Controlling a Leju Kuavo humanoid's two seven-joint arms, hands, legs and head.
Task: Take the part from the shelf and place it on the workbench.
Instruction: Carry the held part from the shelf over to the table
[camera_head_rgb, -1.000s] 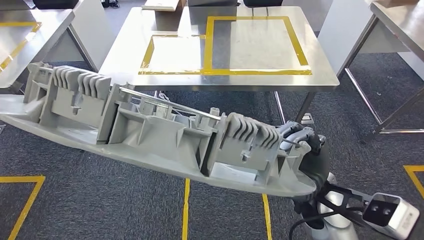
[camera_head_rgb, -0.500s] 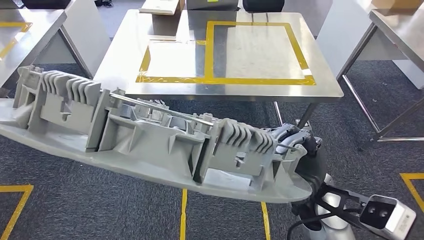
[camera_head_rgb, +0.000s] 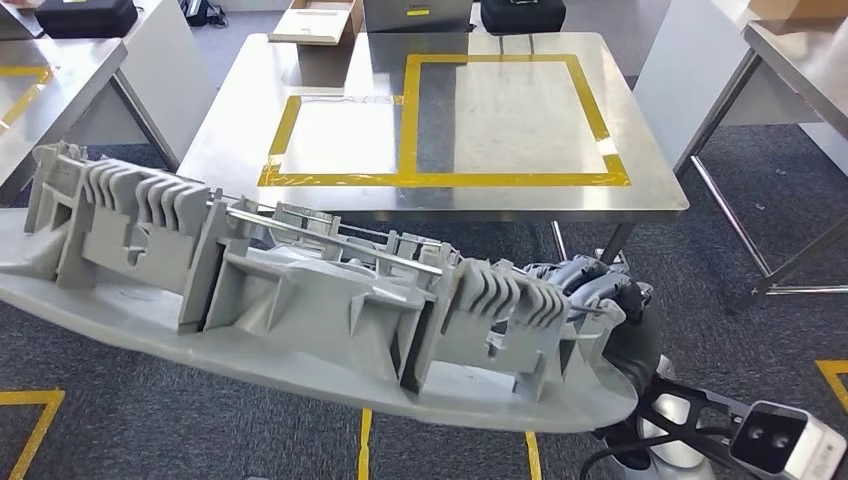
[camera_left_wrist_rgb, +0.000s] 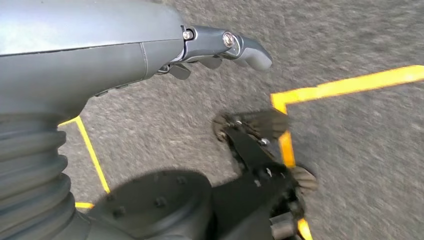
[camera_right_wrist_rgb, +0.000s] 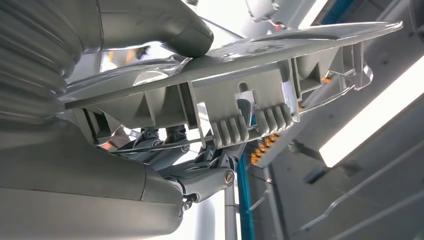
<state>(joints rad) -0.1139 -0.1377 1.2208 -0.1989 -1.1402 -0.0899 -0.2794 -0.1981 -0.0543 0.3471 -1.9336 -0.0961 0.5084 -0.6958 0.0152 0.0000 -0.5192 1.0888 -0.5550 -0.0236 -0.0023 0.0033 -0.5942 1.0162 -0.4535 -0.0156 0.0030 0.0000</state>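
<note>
Ahead, one steel surface (camera_head_rgb: 650, 190) marked with two yellow-taped rectangles stands on grey carpet. Before it, the right hand (camera_head_rgb: 600, 295) fingers clasp one long grey part (camera_head_rgb: 290, 300). Left hand (camera_left_wrist_rgb: 220, 47) fingers curl, holding nothing.

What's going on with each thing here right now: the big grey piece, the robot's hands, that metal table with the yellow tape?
Grey part: held off the floor by one end, tilted, not yet on the workbench.
Right hand: grips the part's end, thumb pressed on its flat face.
Left hand: hangs over the carpet, holds nothing, fingers curled in.
Workbench: ahead of the robot, nothing inside its taped yellow outlines.
Cardboard box: at the workbench's far edge, open.
</note>
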